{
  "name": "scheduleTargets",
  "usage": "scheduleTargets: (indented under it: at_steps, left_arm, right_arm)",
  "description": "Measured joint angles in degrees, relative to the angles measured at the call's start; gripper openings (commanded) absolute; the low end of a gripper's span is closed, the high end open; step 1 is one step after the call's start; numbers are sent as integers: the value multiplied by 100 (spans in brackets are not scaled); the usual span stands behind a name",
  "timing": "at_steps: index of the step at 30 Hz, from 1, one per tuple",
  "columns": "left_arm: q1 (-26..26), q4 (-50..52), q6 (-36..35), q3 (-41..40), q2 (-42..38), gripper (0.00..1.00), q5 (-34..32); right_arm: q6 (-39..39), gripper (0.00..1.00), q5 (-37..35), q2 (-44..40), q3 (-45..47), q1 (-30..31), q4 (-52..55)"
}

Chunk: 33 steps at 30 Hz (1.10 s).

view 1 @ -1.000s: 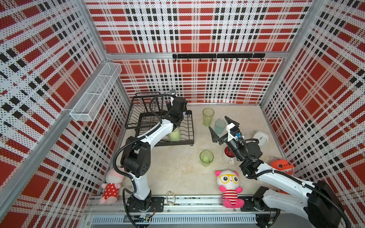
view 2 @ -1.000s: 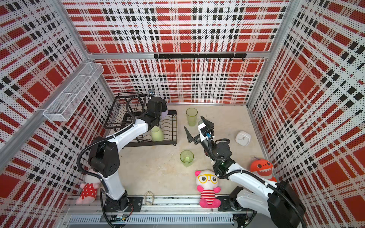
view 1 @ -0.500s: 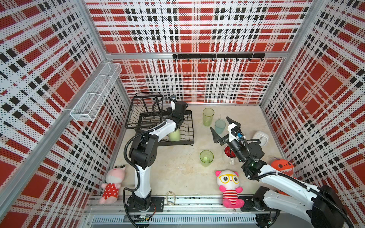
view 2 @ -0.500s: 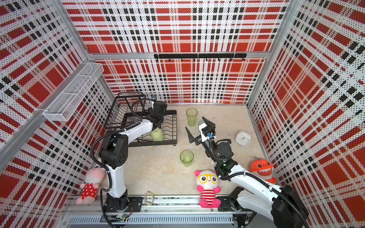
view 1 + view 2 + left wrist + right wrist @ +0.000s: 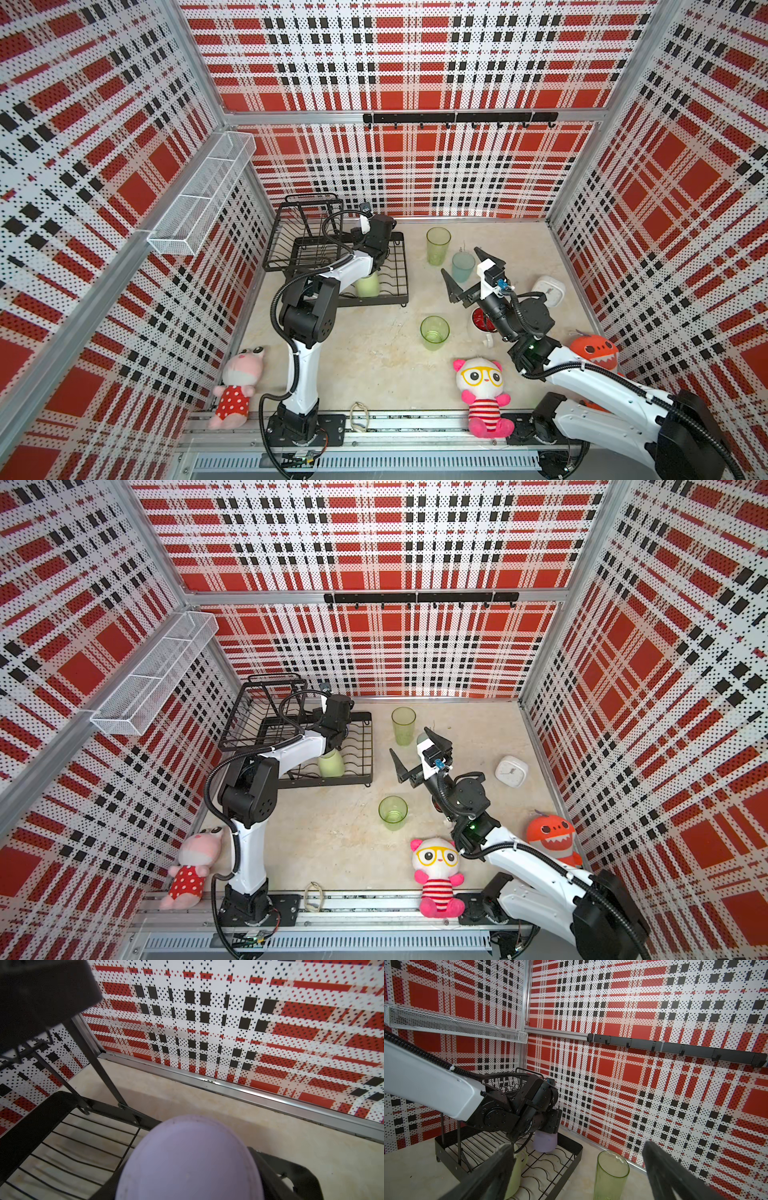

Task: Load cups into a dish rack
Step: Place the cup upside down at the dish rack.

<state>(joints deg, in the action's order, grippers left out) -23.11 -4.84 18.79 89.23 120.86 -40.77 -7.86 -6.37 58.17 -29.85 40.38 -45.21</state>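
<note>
Six cups, one black dish rack, three plush toys, one white clock, one mesh basket.

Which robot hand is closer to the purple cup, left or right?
Left. The left gripper sits right on the lavender cup in the dish rack, fingers around it. The right gripper hangs open over the floor beside the rack, well away from it.

lavender cup: blurred, cropped by left wrist view's edge. white mug with red inside: mostly hidden behind right arm in a top view.
</note>
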Motion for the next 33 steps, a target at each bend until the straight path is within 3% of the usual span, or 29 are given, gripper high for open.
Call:
scheduleTargets:
  at_steps: [23,30,33]
  left_arm:
    - [160,-896,-498,94,599,67,-153]
    - [221,-990,-507,133,684,72,-20]
    - [221,-1014,-507,188,715,81,28]
  right_arm:
    - [9,100,17,11,-155,0,214]
    - [9,100,15,11,-160,0,262]
    - [9,100,17,11,-170,0,293]
